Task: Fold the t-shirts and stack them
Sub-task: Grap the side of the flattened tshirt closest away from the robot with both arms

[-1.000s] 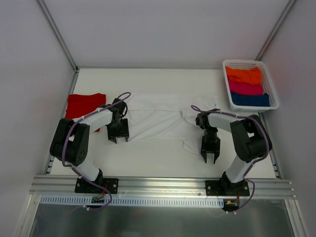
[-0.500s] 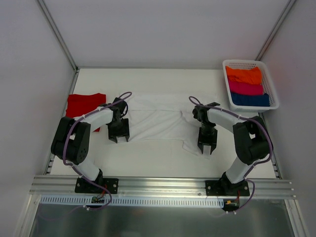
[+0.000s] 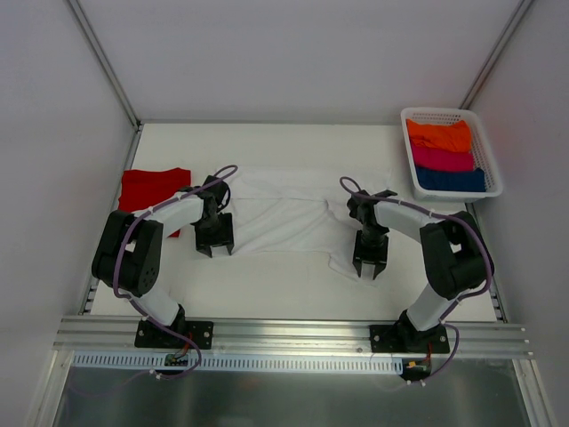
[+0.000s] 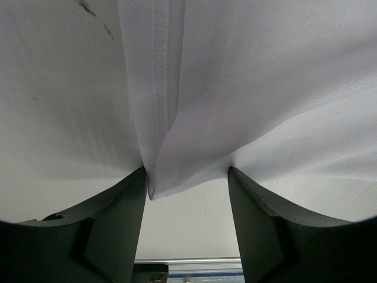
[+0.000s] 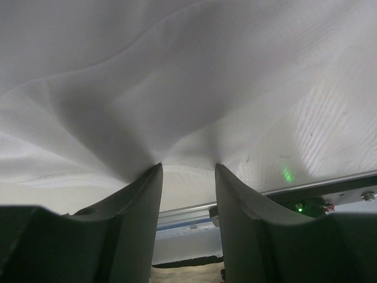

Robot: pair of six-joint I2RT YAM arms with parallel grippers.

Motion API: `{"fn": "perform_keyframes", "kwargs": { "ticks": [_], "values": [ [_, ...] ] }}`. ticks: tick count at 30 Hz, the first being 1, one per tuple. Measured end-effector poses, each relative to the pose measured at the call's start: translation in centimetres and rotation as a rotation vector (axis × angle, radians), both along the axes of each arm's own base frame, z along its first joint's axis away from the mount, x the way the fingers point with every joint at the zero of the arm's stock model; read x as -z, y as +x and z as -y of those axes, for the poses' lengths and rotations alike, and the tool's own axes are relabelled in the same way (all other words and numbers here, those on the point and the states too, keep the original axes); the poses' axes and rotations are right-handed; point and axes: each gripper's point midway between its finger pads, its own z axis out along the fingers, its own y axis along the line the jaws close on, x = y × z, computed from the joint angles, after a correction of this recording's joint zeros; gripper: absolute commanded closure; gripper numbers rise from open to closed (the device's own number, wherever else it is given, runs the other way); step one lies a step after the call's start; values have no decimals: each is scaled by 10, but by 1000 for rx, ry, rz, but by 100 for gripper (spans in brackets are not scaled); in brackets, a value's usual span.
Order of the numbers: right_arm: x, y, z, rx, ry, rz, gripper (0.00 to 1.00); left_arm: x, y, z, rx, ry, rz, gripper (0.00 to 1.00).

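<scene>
The white t-shirt [image 3: 284, 209] lies spread across the middle of the table, with a sleeve or corner trailing toward the front right. The red t-shirt [image 3: 151, 189] lies folded at the left edge. My left gripper [image 3: 214, 245] is open at the shirt's front left edge. In the left wrist view a hemmed corner of the white shirt [image 4: 235, 88] hangs between the open jaws [image 4: 187, 171], touching the left finger [image 4: 112, 224]. My right gripper [image 3: 370, 265] is open over the shirt's front right part. In the right wrist view the cloth [image 5: 147, 88] lies just past the fingertips [image 5: 188, 166].
A white basket [image 3: 436, 111] at the back right holds folded orange, pink and blue cloths. White walls close in the table [image 3: 284, 298] on three sides. A metal rail [image 3: 293, 334] runs along the near edge.
My right gripper has moved left and slightly back, from beside the shirt's front right corner onto it. The left gripper has stayed put.
</scene>
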Motion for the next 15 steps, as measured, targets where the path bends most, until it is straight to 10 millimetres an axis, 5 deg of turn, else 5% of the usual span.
{"fn": "perform_keyframes", "kwargs": {
  "ticks": [9,15],
  "values": [
    [11,-11,-6,40,53,3,57,-1,1,2,0,-9,5,44],
    [10,-10,-11,66,88,66,83,-7,12,7,-19,-36,60,71]
  ]
}}
